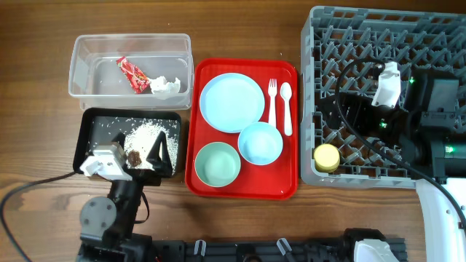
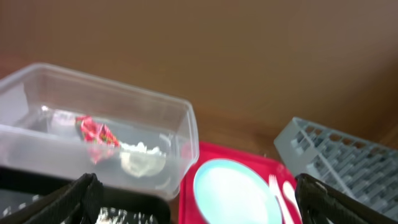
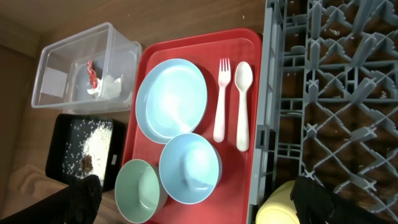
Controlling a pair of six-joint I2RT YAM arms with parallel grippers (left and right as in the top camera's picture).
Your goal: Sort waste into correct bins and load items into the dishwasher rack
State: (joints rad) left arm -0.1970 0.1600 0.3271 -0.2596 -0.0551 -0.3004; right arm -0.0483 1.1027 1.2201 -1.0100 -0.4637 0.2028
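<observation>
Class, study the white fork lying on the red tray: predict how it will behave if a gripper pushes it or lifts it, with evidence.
The fork looks thin and plastic, so probably very light and fairly stiff. It lies flat on the smooth red tray, so a push would likely slide it, perhaps into the spoon beside it.

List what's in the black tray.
The tray holds rice and brown scraps. The left pincer overhangs its near edge, hiding whatever lies beneath.
</observation>
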